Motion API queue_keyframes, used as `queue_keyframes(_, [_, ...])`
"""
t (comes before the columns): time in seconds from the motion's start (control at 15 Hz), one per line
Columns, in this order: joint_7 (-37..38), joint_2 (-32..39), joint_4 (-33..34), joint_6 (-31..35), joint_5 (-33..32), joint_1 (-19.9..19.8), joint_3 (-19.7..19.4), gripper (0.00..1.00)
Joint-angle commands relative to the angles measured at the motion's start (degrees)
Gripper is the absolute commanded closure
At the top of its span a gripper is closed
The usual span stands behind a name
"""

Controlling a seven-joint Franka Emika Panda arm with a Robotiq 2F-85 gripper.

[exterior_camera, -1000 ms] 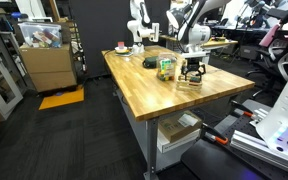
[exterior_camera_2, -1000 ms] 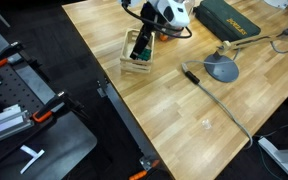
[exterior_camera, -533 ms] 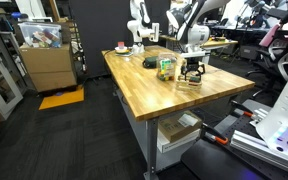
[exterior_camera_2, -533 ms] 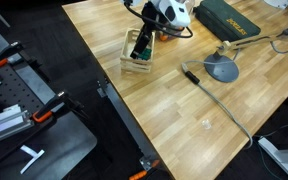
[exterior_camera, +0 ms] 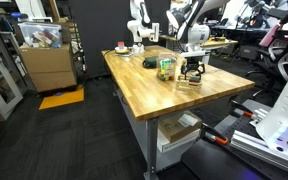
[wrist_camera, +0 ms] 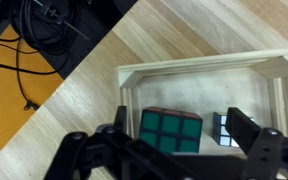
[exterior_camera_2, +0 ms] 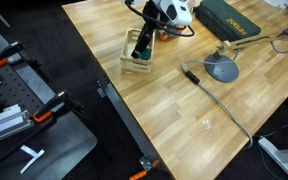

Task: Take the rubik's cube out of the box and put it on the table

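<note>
A small wooden box [wrist_camera: 199, 70] stands on the wooden table, seen in both exterior views [exterior_camera: 191, 77] [exterior_camera_2: 134, 62]. Inside it lies the rubik's cube [wrist_camera: 170, 132], green face up, with a smaller cube [wrist_camera: 223, 130] beside it. My gripper [wrist_camera: 181, 130] is open and hangs over the box, one finger on each side of the rubik's cube, the right finger near the small cube. I cannot tell whether the fingers touch it. In the exterior views the gripper [exterior_camera: 192, 63] [exterior_camera_2: 144, 40] reaches down into the box.
A colourful object [exterior_camera: 166, 68] and a black item [exterior_camera: 150, 62] stand beside the box. A grey round base with a gooseneck [exterior_camera_2: 222, 68] and a green case [exterior_camera_2: 229, 20] lie further along the table. The table edge [exterior_camera_2: 104, 70] is close to the box.
Almost nothing. The wrist shifts very slightly above the box; the cube has not moved.
</note>
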Motion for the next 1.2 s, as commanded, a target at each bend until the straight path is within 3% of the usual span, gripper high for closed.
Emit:
queue_keyframes(0.0, [-0.8,0.8,1.4,-1.6,0.6,0.3,0.0,0.0])
queue_keyframes(1.13, [-0.8,3.5,3.8,-3.4,0.0,1.1,-0.8,0.0])
